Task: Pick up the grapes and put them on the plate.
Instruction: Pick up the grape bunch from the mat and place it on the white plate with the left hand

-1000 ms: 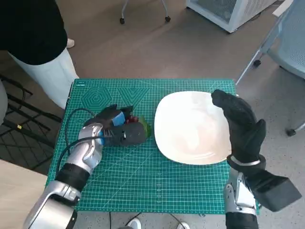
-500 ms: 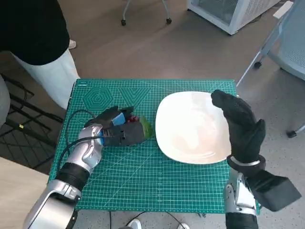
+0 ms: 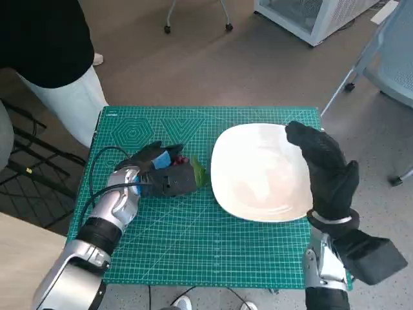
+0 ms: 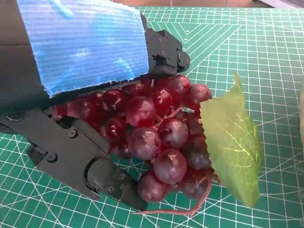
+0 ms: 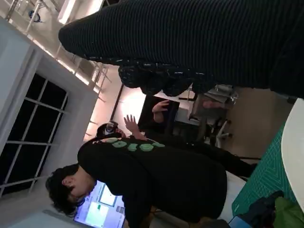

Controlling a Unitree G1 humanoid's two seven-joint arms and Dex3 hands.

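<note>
- The left hand [image 3: 158,173] starts to close on the grapes [image 4: 156,137] on the green mat [image 3: 193,252], at nine o'clock from the plate [image 3: 258,187].
- The right hand [image 3: 326,171] hovers, fingers loose and holding nothing, over the plate's three o'clock edge (a person [image 5: 142,175] stands nearby).
- Grasp is only starting to close; lifting and placing remain.

right hand [image 5: 199,42]: dark band along top | person [image 5: 152,180]: black top | plate [image 5: 293,152]: edge
</note>
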